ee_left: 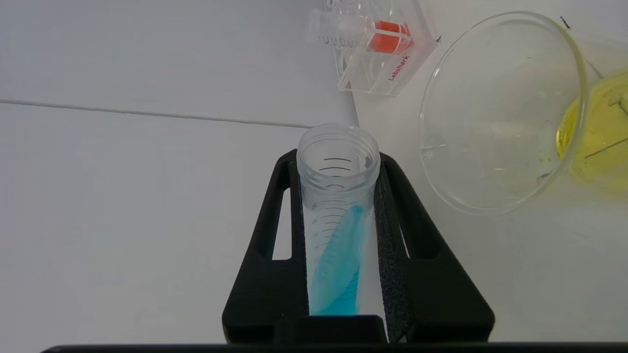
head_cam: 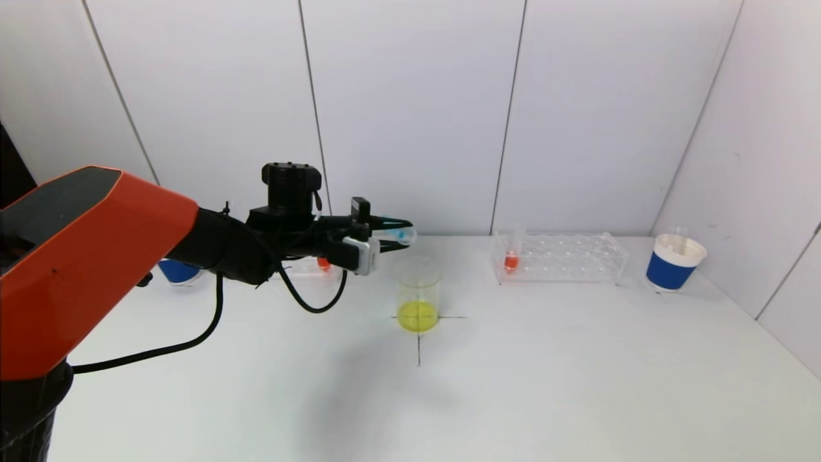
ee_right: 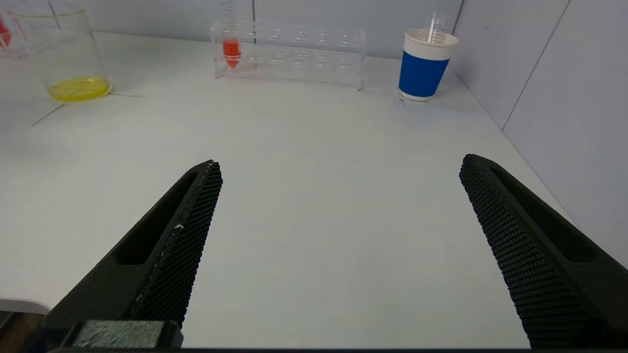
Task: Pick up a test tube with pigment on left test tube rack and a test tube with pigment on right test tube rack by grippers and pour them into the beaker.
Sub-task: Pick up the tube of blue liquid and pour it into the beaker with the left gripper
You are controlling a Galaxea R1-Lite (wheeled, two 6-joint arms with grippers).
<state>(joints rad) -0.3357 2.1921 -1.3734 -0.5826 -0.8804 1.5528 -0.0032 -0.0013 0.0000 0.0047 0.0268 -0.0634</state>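
White table (head_cam: 577,372) meets grey wall panels (head_cam: 410,109); black cross (head_cam: 420,333) under beaker (head_cam: 418,296).

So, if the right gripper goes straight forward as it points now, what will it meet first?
The way looks free over the bare table. The open right gripper points roughly toward the right test tube rack, though depth is unclear.

White table (head_cam: 577,385), pale panelled walls (head_cam: 410,96)
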